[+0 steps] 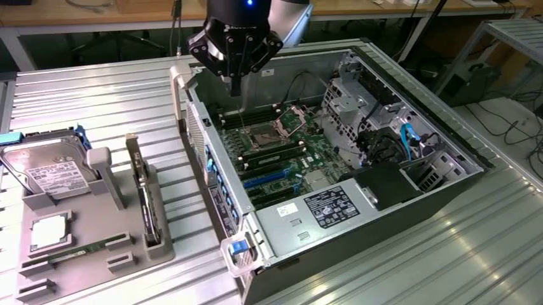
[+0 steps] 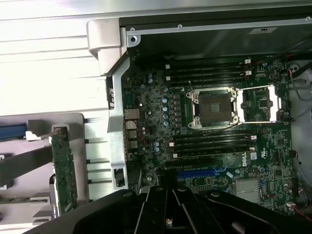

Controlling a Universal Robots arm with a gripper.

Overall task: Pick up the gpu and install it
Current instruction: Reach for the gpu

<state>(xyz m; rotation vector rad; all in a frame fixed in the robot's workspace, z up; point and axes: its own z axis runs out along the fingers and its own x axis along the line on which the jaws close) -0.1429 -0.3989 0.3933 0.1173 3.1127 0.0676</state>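
The gpu point(image 1: 149, 213) stands on edge in a slot of the grey holder tray point(image 1: 93, 267) at the exterior view's left, its silver bracket at the far end. In the wrist view the gpu point(image 2: 64, 168) shows its green circuit board face. My gripper point(image 1: 235, 88) hangs over the far left corner of the open computer case point(image 1: 339, 210), above the motherboard point(image 1: 280, 149), well apart from the gpu. Its black fingers are shut together with nothing between them. In the wrist view the gripper point(image 2: 168, 195) points down over the blue expansion slot point(image 2: 195, 173).
On the holder tray a silver hard drive point(image 1: 53, 171) leans back at a tilt, a processor chip point(image 1: 49, 230) lies flat, and a narrow RAM stick point(image 1: 81, 249) lies beside it. The case's side walls and drive cage point(image 1: 373, 108) rise around the motherboard. Ribbed metal table point(image 1: 93, 101) surrounds everything.
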